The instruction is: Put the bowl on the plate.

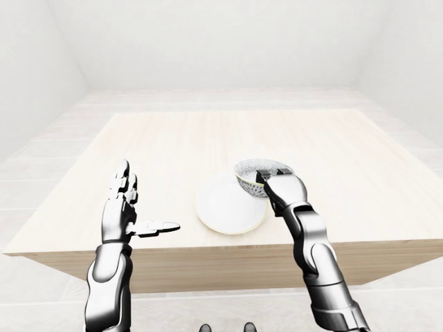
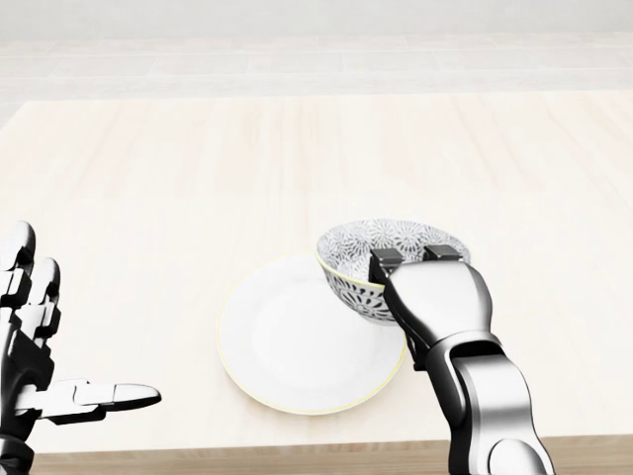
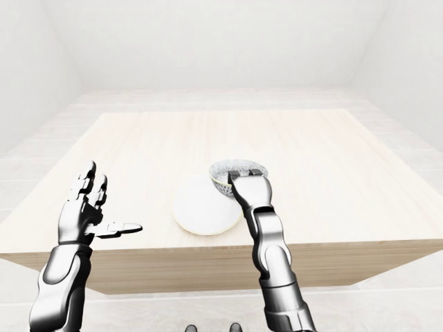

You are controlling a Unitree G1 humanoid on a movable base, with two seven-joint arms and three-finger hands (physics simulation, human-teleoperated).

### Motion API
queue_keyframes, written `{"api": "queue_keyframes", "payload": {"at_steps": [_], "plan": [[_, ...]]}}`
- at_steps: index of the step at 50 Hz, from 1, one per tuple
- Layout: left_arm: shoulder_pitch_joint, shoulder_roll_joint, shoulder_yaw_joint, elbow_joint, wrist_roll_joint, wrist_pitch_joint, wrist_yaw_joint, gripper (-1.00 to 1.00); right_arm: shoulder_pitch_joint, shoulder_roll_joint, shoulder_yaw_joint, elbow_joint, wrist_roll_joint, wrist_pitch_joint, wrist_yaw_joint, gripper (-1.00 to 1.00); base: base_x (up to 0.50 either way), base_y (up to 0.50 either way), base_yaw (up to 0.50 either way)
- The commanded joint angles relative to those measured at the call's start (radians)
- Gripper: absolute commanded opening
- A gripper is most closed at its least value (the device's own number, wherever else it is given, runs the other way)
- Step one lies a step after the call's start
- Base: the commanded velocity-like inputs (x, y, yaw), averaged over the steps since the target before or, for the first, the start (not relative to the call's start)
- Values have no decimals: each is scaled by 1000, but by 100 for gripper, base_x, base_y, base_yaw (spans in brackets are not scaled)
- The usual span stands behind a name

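Note:
A black-and-white patterned bowl (image 2: 368,259) hangs tilted over the right edge of the white plate (image 2: 287,341) in the head view. My right hand (image 2: 413,265) is shut on the bowl's near rim, fingers hooked over it into the bowl. Whether the bowl touches the plate is not clear. The plate lies flat on the light wooden table (image 2: 198,168), near its bottom edge. My left hand (image 2: 40,341) stands open at the bottom left, palm toward the plate, thumb pointing right, holding nothing.
The table's near edge (image 1: 228,249) runs just below the plate in the left-eye view. Pale floor and white walls surround the table.

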Motion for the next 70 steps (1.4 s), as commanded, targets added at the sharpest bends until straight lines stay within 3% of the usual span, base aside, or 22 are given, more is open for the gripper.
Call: {"api": "queue_keyframes", "payload": {"at_steps": [1,70], "plan": [[1,1,3,3,-2,0,-2,100,7,23,22,-27,-42,0,-15,-90,0,0,0],[13,-1,10,-3,4,0,-17,100,35,126,149,-12,-15,0,-51,-100,0,0,0]]}}
